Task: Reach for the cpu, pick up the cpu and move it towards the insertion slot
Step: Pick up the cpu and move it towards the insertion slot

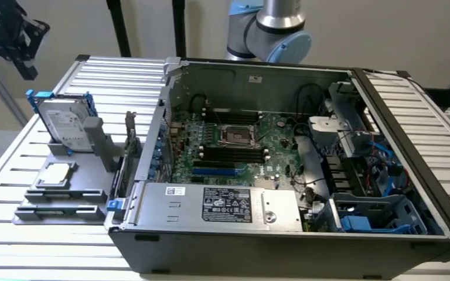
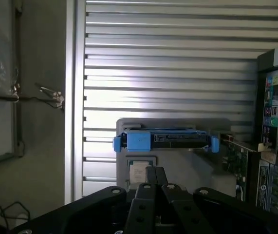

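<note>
Silver and flat, the cpu [image 1: 55, 174] lies on a grey tray [image 1: 88, 175] on the slatted table [image 1: 6, 170], outside the computer case [image 1: 287, 252], on the exterior view's left. The gripper [image 2: 154, 171] hangs high above that side, well apart from the chip, with its two black fingers pressed together and nothing between them. That could go wrong: closed fingers cannot go around the chip, and they might bump its top or push it off its spot. The chip is thin and lies low, so a grab off to one side may slip. The big hard drive [image 1: 65, 120] in its blue bracket stands just beside the chip and could get knocked. The insertion slot [image 1: 238, 136] sits on the green board [image 1: 280, 134] inside the case, with the case wall [image 1: 148, 146] between it and the chip
</note>
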